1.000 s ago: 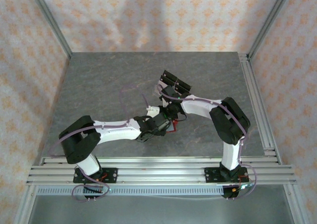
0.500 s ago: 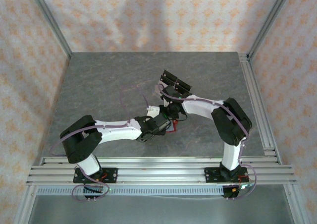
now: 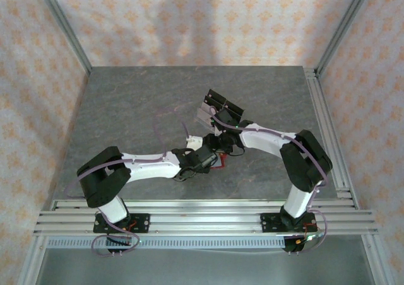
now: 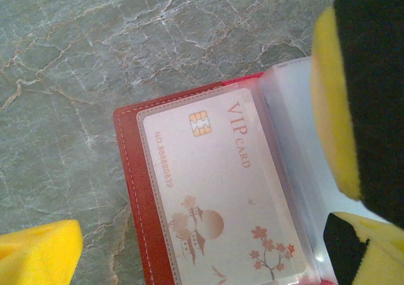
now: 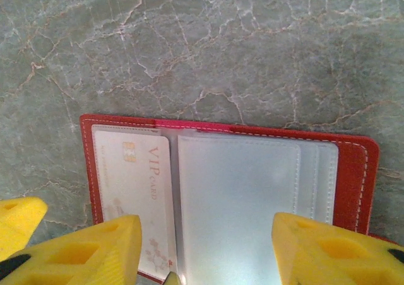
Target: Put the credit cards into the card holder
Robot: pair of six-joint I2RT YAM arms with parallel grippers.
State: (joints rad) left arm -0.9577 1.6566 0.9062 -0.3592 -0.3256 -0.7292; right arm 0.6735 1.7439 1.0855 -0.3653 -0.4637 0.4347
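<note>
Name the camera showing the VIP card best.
Left wrist: the VIP card sits close up in the card holder, chip and lettering readable. Right wrist shows it smaller, partly behind a pincer finger. From above, the arms hide it.

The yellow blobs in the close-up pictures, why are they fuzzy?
Right wrist view: the yellow fingers are too near the lens, so blurry; light glares off the clear sleeve. Left wrist view: the finger blurs too, but the VIP card looks sharp.

red card holder (image 5: pixel 355 179) lying open, pale vip credit card (image 5: pixel 136 183) in clear sleeve
</note>
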